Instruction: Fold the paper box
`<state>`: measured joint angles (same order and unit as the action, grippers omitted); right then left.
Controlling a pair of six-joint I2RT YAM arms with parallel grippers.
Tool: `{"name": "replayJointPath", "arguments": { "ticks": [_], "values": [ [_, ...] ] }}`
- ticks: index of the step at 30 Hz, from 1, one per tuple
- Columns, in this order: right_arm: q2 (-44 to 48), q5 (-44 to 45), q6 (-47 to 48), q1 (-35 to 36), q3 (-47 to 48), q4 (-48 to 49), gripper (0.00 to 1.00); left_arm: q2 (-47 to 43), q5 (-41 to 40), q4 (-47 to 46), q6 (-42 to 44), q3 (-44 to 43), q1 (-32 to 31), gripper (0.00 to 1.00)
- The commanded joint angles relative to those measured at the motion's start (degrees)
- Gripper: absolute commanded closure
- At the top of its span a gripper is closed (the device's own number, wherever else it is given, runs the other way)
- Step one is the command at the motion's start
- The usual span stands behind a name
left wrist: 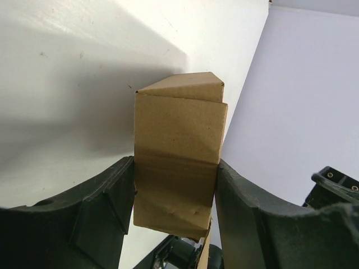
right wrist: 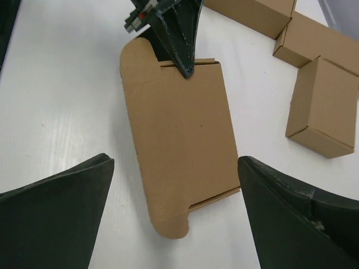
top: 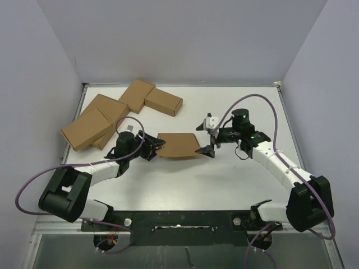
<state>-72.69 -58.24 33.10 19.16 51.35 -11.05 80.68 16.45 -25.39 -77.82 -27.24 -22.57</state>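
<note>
Robot test cell, laboratory type. White desk [top: 185, 188], boxed by plain pale walls [top: 179, 39] at 9, 12 and 3 o'clock. Left arm [top: 98, 167] and right arm [top: 277, 162] bolted at 6 o'clock, trailing purple cables [top: 258, 96]. Brown cartons [top: 87, 128] at 10 o'clock.

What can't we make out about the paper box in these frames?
- Top external: the paper box left end, hidden under the left end effector.
- Left wrist: the rest of it, hidden behind its near end.
- Right wrist: the middle of its far edge, covered by the left end effector's tip; other cartons cut off by the frame edges.
- Any view: its underside.
</note>
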Motion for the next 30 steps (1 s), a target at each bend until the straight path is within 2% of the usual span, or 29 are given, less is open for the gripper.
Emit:
{"name": "replayJointPath", "arguments": {
  "ticks": [1,5,13,16,23,28,30],
  "values": [
    [-2.6,10.1,16.1,5.7,-1.7,5.1,0.02,-3.8,-0.6,0.9,-4.2,-1.1,-0.1,0.63],
    [-4.0,18.0,21.2,11.5,-2.8,6.3,0.02,-3.8,-0.5,1.6,-5.6,-1.6,-0.1,0.63],
    [-7.0,26.9,22.4,17.3,-5.4,12.4,0.0,-3.4,-0.9,2.0,-6.1,-1.7,-0.1,0.63],
    [-9.6,32.0,22.7,19.7,-5.2,14.7,0.03,-3.2,-0.7,2.0,-6.1,-1.8,-0.1,0.64],
    [-13.3,40.1,22.0,22.5,-4.4,19.5,0.22,-2.5,-0.2,1.3,-6.2,-1.7,-0.2,0.66],
    [-14.3,42.4,23.1,23.8,-4.7,21.0,0.44,-1.4,0.6,0.4,-6.0,-1.7,-0.6,0.68],
    [-14.4,43.0,23.2,24.0,-4.8,21.5,0.56,-0.9,0.8,0.1,-6.0,-1.7,-0.7,0.68]
  ]
}}
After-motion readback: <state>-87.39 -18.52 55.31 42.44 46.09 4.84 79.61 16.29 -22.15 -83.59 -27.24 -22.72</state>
